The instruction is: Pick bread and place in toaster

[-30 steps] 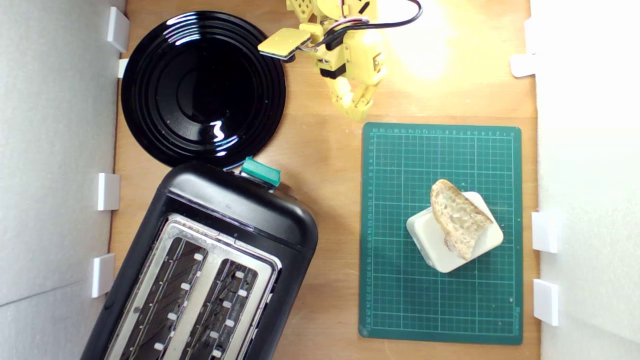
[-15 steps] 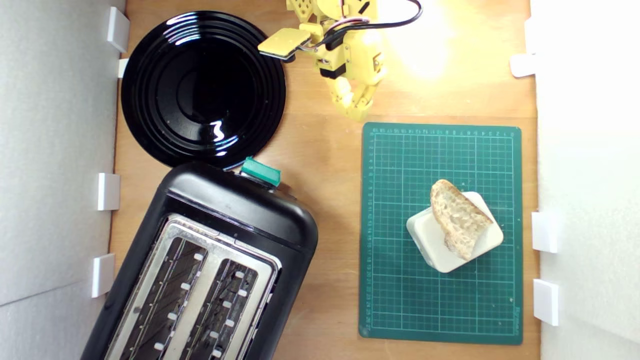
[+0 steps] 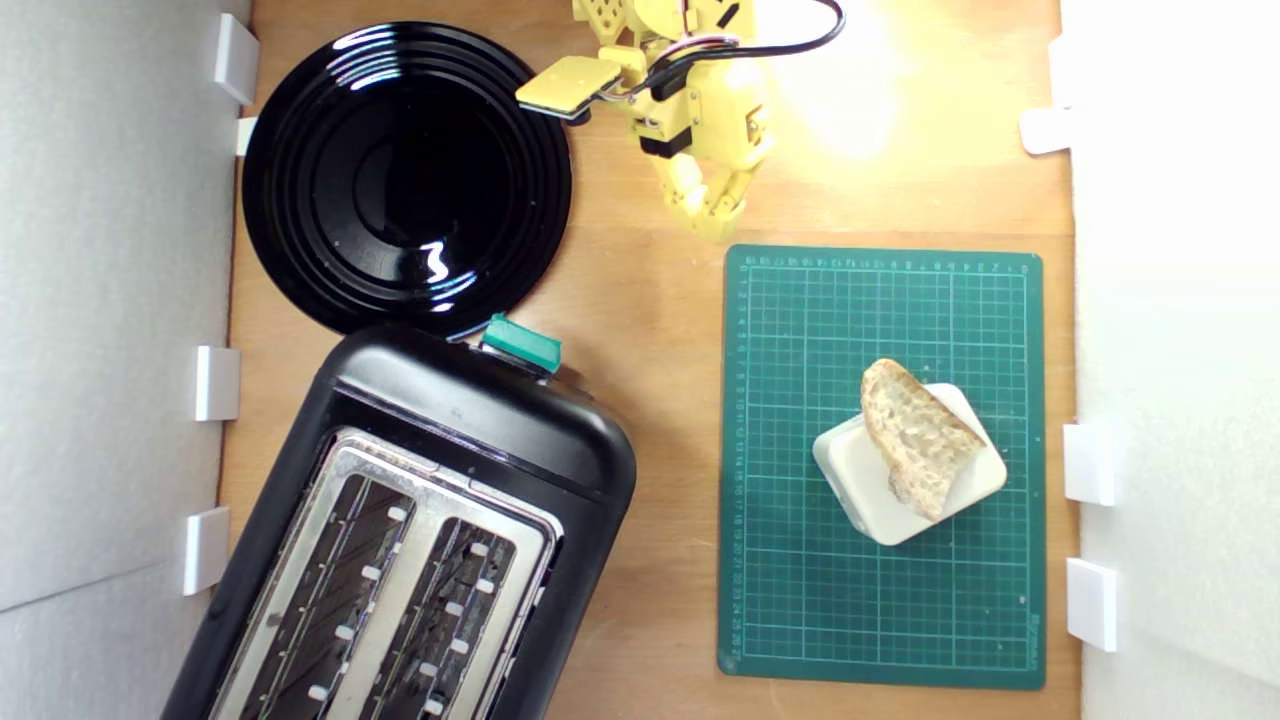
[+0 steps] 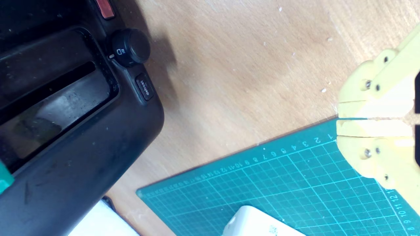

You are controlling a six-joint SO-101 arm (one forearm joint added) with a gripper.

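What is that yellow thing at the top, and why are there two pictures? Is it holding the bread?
The yellow thing is a small robot arm. At its tip is a gripper with two fingers for pinching things. One picture comes from a camera looking straight down at the wooden table. The other comes from a camera riding on the arm's wrist, so it sees the fingers up close. There they are pressed together with nothing between them.

So no, it holds nothing. The bread lies on a cream block on the green mat, apart from the arm. On the exterior view's left stand a black toaster with two empty slots and a green lever, and a round black plate.
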